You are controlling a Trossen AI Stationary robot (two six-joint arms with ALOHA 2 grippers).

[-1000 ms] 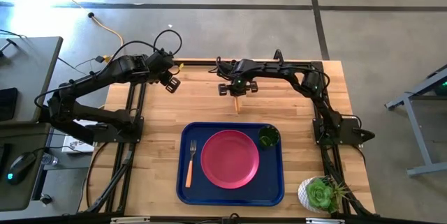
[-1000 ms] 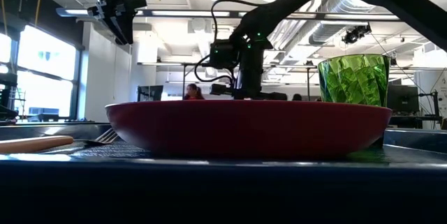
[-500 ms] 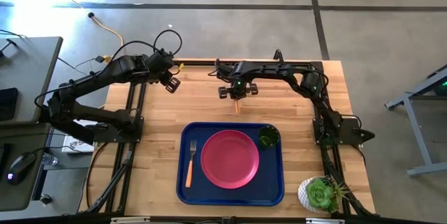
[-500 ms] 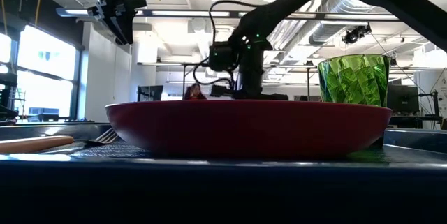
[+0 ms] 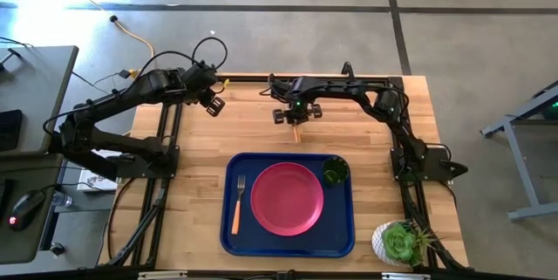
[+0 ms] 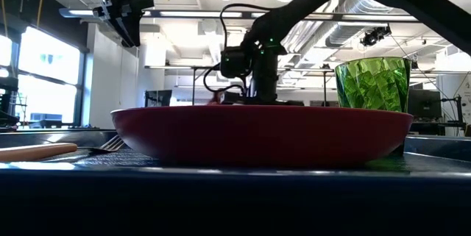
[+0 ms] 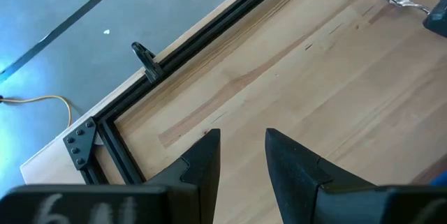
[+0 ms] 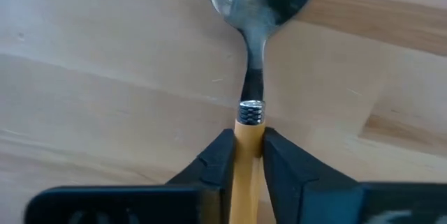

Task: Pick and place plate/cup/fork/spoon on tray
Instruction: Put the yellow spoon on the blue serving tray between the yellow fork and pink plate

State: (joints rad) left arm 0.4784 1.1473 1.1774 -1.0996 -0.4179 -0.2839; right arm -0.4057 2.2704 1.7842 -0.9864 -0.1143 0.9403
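Orange-handled spoon [image 8: 249, 77] now gripped, steel-bowled.

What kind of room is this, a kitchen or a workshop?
Probably a robotics lab or open workshop: a pale wooden workbench edged with black metal framing, bare grey concrete floor, and exposed ceiling ducts overhead.

1. No text, label, brand or number can be read on any object in these views.
2. The only marks that look like writing are a few pale blurred characters on the dark bodies of both arms' claws, low in the two wrist views; they are too blurred to make out.
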